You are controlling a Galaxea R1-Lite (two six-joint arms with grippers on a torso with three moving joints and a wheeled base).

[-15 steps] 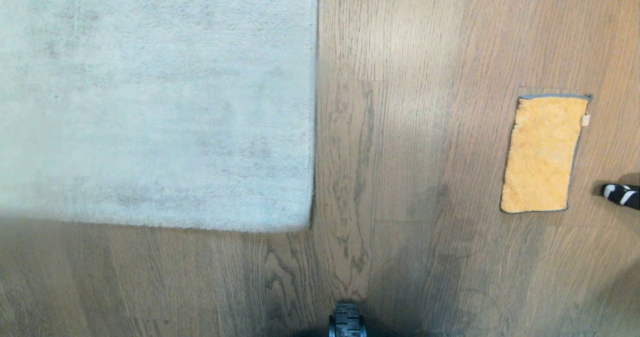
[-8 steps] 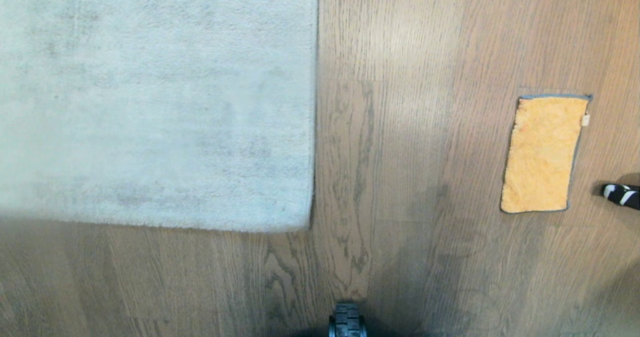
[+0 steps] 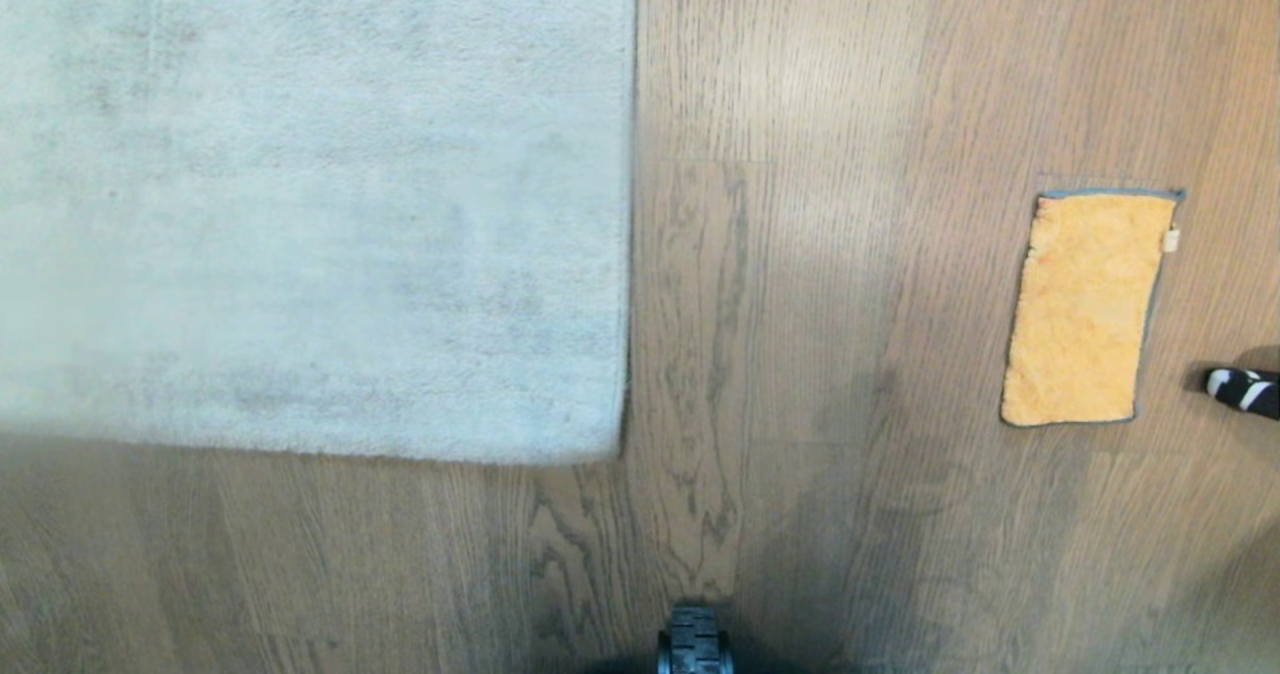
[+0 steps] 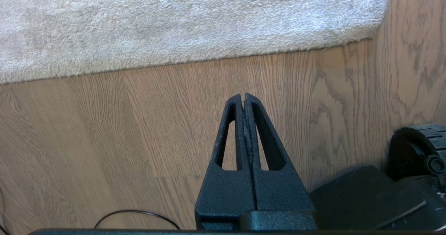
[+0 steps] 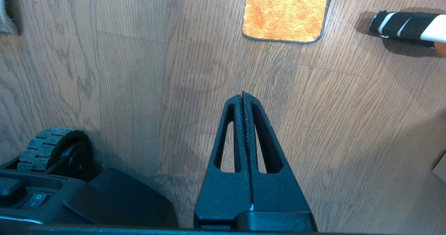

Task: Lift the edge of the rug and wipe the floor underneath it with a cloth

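- The rug [image 3: 310, 204] lies flat on the floor [image 3: 800, 304], filling the upper left of the head view; its square corner [image 3: 615, 449] sits near the middle, both edges down on the boards.
- The cloth [image 3: 1085, 309] — orange, grey-edged, with a small white tag — lies flat on the floor far to the right, well apart from the rug.
- Left claw [image 4: 243, 97]: fingers pressed together, holding nothing, poised over bare floor just short of the rug's near edge [image 4: 195, 59]; the corner lies off to its side.
- Right claw [image 5: 243, 95]: fingers pressed together, empty, over bare floor with the cloth [image 5: 285, 12] ahead of its tips, not touching.
- A black-and-white striped object [image 3: 1243, 390] lies just right of the cloth.
- A base wheel [image 3: 694, 641] shows at the bottom centre of the head view.
- Against the earlier frames nothing differs — rug, cloth and striped object lie where they lay.
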